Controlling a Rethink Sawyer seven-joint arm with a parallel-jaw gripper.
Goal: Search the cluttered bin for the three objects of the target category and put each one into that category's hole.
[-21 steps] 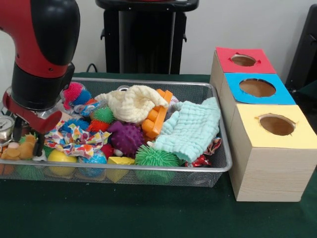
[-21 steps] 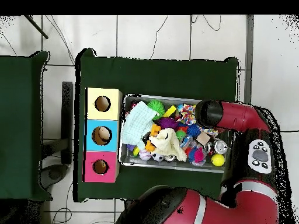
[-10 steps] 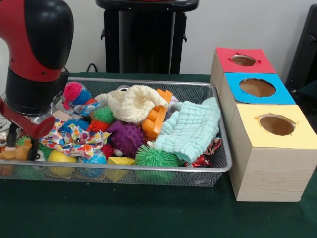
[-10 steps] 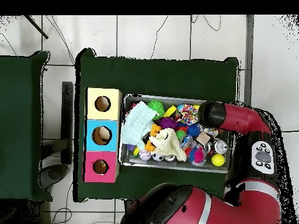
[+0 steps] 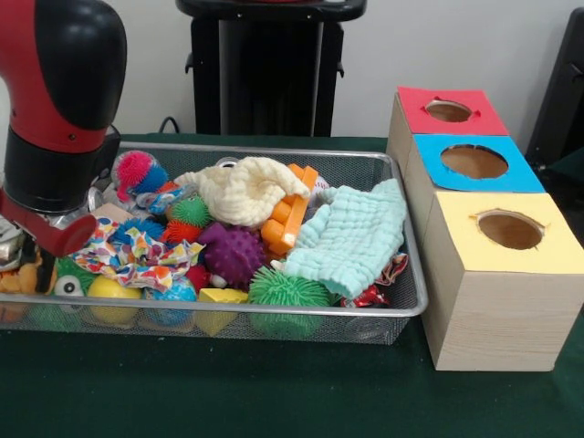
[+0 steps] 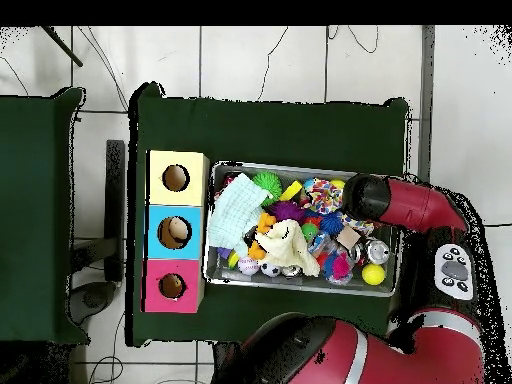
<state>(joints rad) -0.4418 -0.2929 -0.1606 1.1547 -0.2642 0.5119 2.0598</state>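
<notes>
- The red and black robot arm (image 5: 59, 100) reaches down over the left end of the silver wire-mesh bin (image 5: 274, 318), which sits on the dark green table (image 5: 274, 392).
- Its gripper (image 5: 32, 265) is low at the bin's left edge, among small toys; whether it is spread or pinching anything, I cannot tell, since the wrist hides it.
- Just beside it lie a small orange-brown plush toy (image 5: 16, 278) and a white eyeball-like ball (image 5: 68, 286).
- The bin is crowded: a cream muslin cloth (image 5: 242, 190) heaped in the middle, a pale mint waffle-textured cloth (image 5: 351, 239) draped at the right end, an orange plastic block piece (image 5: 290, 214) between them.
- Nearer the front are a purple spiky ball (image 5: 233, 254), a green spiky ball (image 5: 287, 290) and a multicoloured patterned fabric scrap (image 5: 137, 254).
- To the right of the bin stands a row of three wooden boxes, each with a round hole: yellow-topped box (image 5: 502, 233) nearest, blue-topped box (image 5: 474, 164) in the middle, red-topped box (image 5: 449, 111) farthest.
</notes>
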